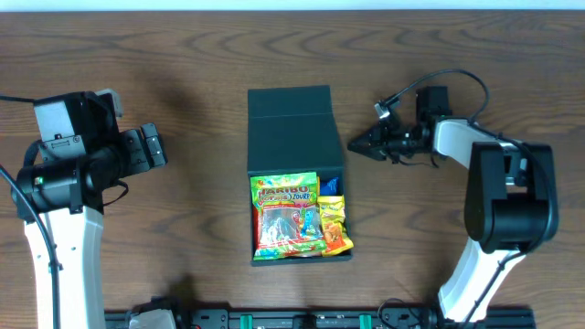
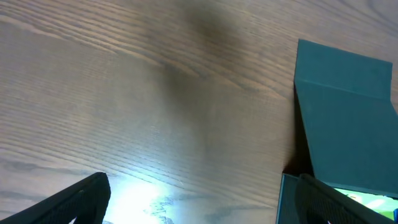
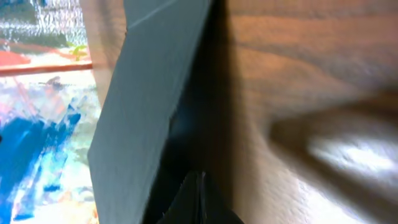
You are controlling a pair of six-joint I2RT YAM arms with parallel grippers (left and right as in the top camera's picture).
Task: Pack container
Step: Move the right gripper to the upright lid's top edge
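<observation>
Two arms in view. I see the container (image 1: 290, 119) at the middle of the table (image 1: 183, 64), lid flap open at the far side, Haribo bag (image 1: 285, 215) and yellow packet (image 1: 332, 219) inside. Left gripper (image 1: 154, 146) well left of it, fingers spread wide, empty. Right gripper (image 1: 353, 144) just beside its right wall, fingers pressed together, holding nothing.

Left wrist view. I see my left gripper (image 2: 205, 211), dark fingertips (image 2: 84, 199) spread wide apart, above the wooden table (image 2: 155, 93); the open teal box (image 2: 348, 124) lies at right.
</observation>
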